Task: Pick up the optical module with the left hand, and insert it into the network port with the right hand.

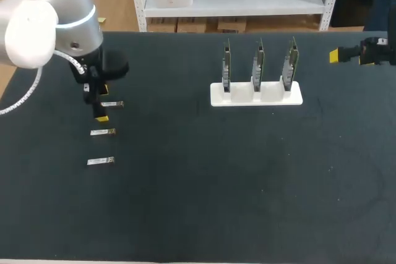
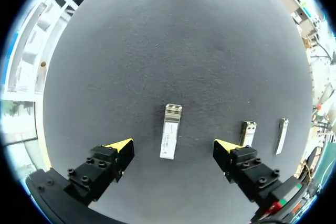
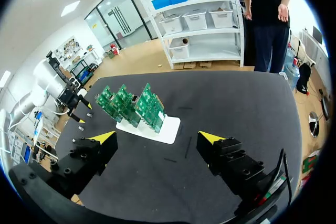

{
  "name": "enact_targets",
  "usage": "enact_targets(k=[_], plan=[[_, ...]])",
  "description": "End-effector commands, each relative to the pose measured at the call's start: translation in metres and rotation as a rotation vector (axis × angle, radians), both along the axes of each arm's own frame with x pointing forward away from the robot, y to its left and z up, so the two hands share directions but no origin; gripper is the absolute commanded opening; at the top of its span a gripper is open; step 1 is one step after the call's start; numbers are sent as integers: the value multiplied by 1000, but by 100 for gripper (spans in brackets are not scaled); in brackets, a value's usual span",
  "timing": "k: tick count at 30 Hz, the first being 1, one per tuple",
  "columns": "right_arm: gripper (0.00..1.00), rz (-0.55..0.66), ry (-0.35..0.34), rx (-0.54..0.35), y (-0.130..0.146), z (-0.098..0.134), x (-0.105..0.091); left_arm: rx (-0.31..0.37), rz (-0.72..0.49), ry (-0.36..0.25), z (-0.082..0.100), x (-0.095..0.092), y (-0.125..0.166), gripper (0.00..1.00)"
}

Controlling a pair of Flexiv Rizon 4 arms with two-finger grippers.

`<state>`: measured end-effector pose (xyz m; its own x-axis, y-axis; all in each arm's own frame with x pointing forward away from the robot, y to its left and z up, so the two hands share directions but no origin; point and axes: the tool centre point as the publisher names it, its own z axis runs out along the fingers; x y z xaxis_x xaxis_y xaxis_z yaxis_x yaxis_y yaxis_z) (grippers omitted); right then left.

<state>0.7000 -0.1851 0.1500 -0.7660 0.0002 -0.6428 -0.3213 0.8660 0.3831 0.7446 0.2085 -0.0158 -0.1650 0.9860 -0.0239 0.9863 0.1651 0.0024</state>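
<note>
Three silver optical modules lie in a column on the dark mat at the left: one [image 1: 112,104], one [image 1: 103,132] and one [image 1: 100,161]. My left gripper [image 1: 98,104] hangs open just over the top one. In the left wrist view that module [image 2: 169,138] lies between the open yellow-tipped fingers [image 2: 119,147], untouched; the two others [image 2: 247,132] [image 2: 282,135] lie beside it. A white stand [image 1: 256,93] carries three upright green boards with network ports [image 1: 257,65]. My right gripper [image 1: 335,55] is open at the far right edge; in its own view the boards [image 3: 131,104] stand ahead of it.
The dark mat [image 1: 216,177] covers the table. The stand [image 3: 152,128] sits at the middle back, apart from both grippers.
</note>
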Motion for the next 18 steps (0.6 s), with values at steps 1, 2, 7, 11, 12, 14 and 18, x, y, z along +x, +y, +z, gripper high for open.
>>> enact_targets(k=[1, 2, 7, 11, 12, 14, 18], plan=[[100, 0, 0, 0, 0, 0, 0, 5, -4, 4, -5, 2, -2, 84], [100, 0, 0, 0, 0, 0, 0, 5, -8, 8, -6, 1, -2, 42], [100, 0, 0, 0, 0, 0, 0, 7, -19, 13, -7, -2, -3, 0], [100, 0, 0, 0, 0, 0, 0, 3, -18, 13, -7, -2, -3, 0], [100, 0, 0, 0, 0, 0, 0, 3, -18, 13, -7, -2, -3, 0], [100, 0, 0, 0, 0, 0, 0, 4, -17, 11, -7, -1, -3, 0], [100, 0, 0, 0, 0, 0, 0, 1, -6, 11, -7, -1, -2, 0]])
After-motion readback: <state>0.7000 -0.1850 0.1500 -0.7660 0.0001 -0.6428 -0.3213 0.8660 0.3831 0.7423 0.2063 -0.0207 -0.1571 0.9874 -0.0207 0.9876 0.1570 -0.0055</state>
